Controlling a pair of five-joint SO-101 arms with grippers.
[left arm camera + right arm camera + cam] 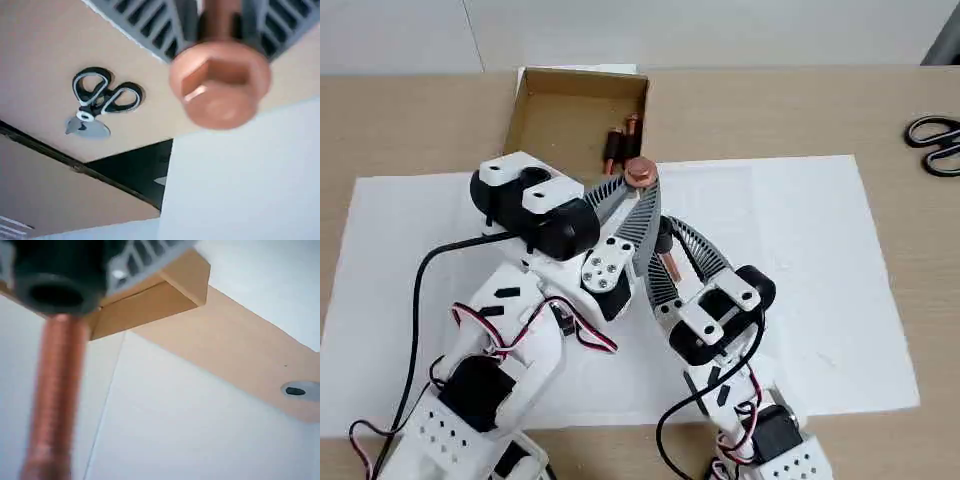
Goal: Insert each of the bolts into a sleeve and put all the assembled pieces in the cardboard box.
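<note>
A copper bolt with a hex head [640, 172] is held up over the white sheet just in front of the cardboard box [525, 105]. My left gripper [638, 186] is shut on the bolt just behind its head [220, 82]. The threaded shank [669, 266] is not yet in the black sleeve [664, 236], and my right gripper [665, 240] is shut on that sleeve. In the right wrist view a copper shank [55, 390] shows below the sleeve's empty bore [50, 290], with the box [150, 305] beyond. Two assembled pieces [617, 148] lie inside the box near its right wall.
A white paper sheet [800, 250] covers the middle of the wooden table. Black-handled scissors [935, 143] lie at the far right edge, also seen in the left wrist view as scissors [102, 95]. Both arms' bodies and cables crowd the front.
</note>
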